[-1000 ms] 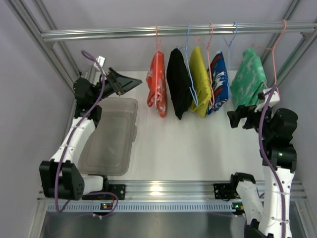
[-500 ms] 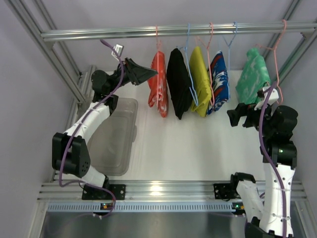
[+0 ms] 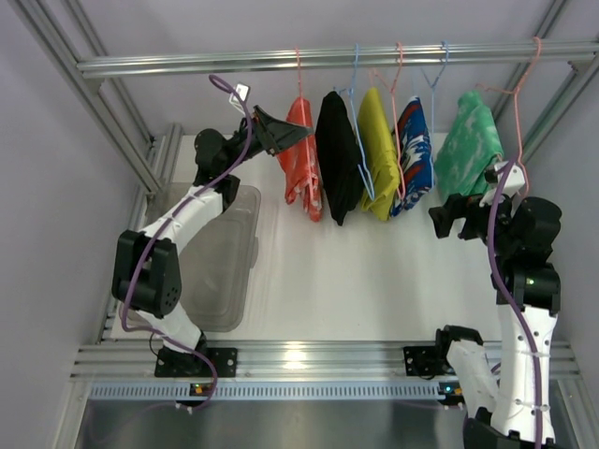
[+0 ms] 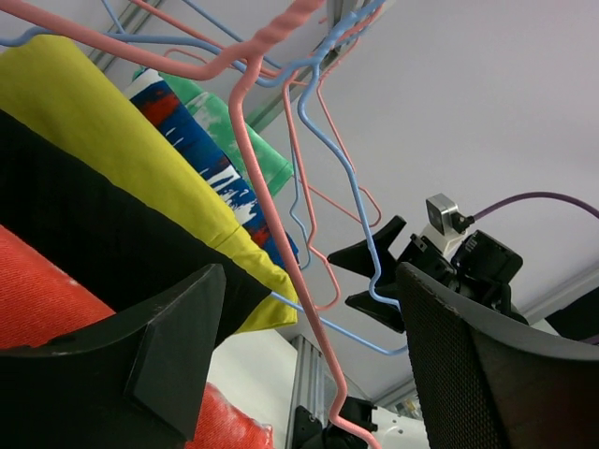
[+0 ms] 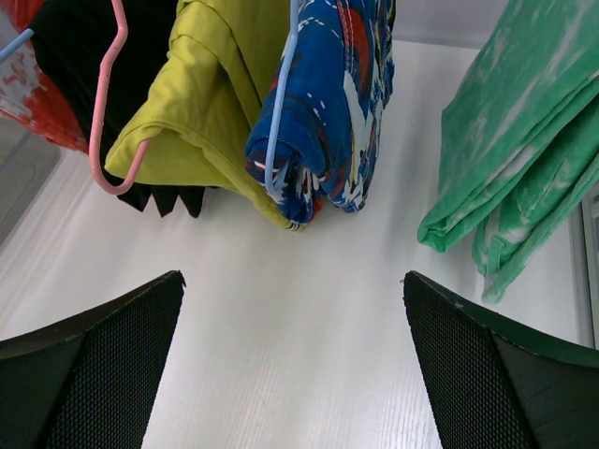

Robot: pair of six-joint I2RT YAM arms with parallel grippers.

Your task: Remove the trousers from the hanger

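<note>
Not much progress on this one tbh. The trousers [image 3: 301, 168] were still draped over the hanger [image 3: 298, 79], which was hooked on the rail [image 3: 187, 64] at the left end of the row, so basically the whole job was left: get a hold of the cloth and slide it off the wire.

The left fingers [image 4: 140, 346] were up at the trousers, spread wide with nothing pinched between them. In the left wrist view the pink wire ran through the gap and the red cloth sat just under one finger. So close, I'd guess, but no grab yet. The right fingers [image 5: 94, 374] were also wide open and holding nothing, hanging low near the green garment [image 3: 468, 150], well away from the trousers.

What looked annoying: the black garment [image 3: 335, 164] hung right up against the trousers, then the yellow one [image 3: 374, 154] and the blue patterned one [image 3: 415, 154]. The light blue hangers [image 3: 356, 75] crossed the pink wires in the wrist view, so snagging a neighbour looked easy. A clear plastic bin [image 3: 220, 253] sat on the counter [image 3: 356, 281] below left.
</note>
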